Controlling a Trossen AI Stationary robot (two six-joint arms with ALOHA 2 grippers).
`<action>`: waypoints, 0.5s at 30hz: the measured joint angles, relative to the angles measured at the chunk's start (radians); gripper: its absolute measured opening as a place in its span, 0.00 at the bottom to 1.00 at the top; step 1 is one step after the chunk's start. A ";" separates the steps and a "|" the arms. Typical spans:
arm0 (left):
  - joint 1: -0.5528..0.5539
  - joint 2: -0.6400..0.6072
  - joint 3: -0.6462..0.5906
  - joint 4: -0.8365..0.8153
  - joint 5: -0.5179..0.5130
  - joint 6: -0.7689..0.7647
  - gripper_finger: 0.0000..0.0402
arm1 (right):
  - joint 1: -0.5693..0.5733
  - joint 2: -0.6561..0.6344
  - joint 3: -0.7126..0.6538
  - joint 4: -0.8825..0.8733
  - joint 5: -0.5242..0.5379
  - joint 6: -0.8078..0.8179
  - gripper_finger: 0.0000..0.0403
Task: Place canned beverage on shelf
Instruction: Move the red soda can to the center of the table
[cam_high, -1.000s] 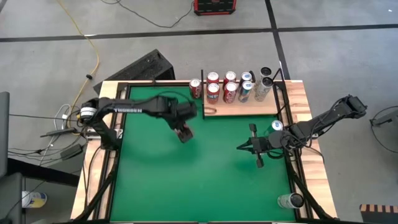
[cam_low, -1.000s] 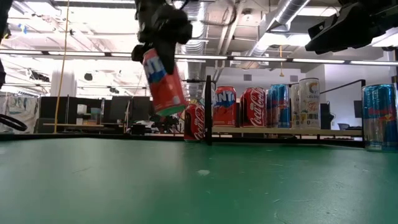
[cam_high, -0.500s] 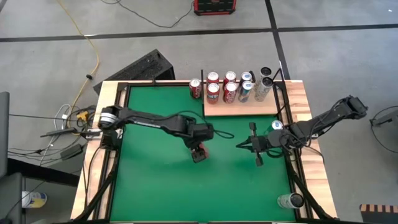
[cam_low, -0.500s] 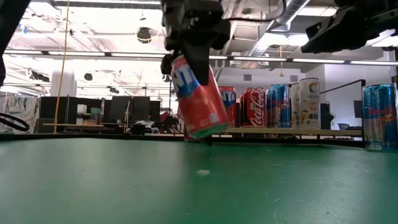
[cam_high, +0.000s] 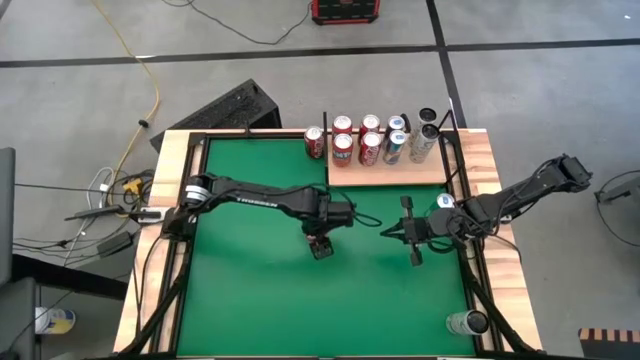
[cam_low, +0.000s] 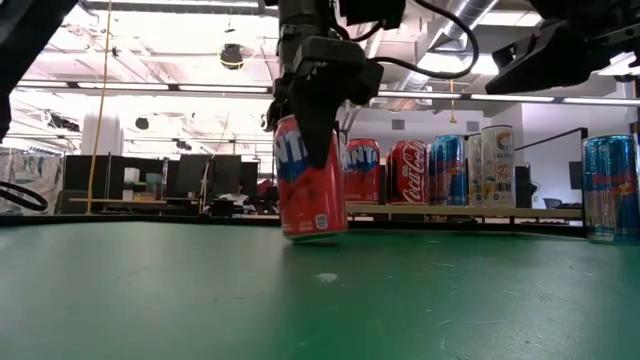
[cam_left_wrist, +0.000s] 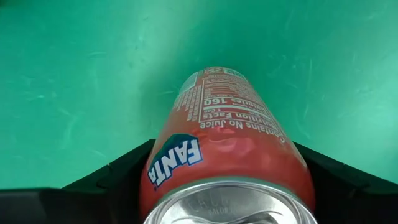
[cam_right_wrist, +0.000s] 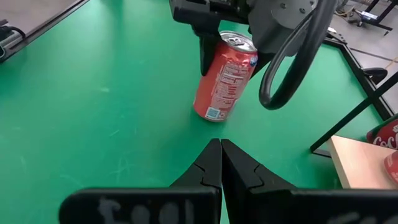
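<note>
Cans (cam_high: 370, 140) crowd shelf (cam_high: 390, 172); jaws (cam_low: 318, 100) grip Fanta (cam_low: 308, 180).

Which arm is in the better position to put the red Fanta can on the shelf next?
The left. Its gripper already holds the Fanta can, upright near the green mat. The right gripper is shut, empty, beside the shelf.

Grey concrete floor (cam_high: 520, 90) with dark seam lines surrounded the table; yellow cable (cam_high: 135, 60) trailed across it, red-black case (cam_high: 346, 10) at top edge. Low view showed exposed ceiling ducts (cam_low: 470, 20), strip lights, distant desks (cam_low: 150, 205)
</note>
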 joint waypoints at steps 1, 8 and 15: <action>0.001 0.000 0.000 0.002 0.009 0.000 0.76 | 0.000 0.000 0.000 0.000 0.000 0.000 0.06; 0.021 -0.001 -0.002 0.009 0.059 0.004 0.97 | 0.000 0.000 0.000 0.000 0.000 0.003 0.06; 0.028 -0.001 0.041 -0.020 0.105 0.037 0.98 | 0.000 0.000 0.000 0.001 0.000 0.004 0.06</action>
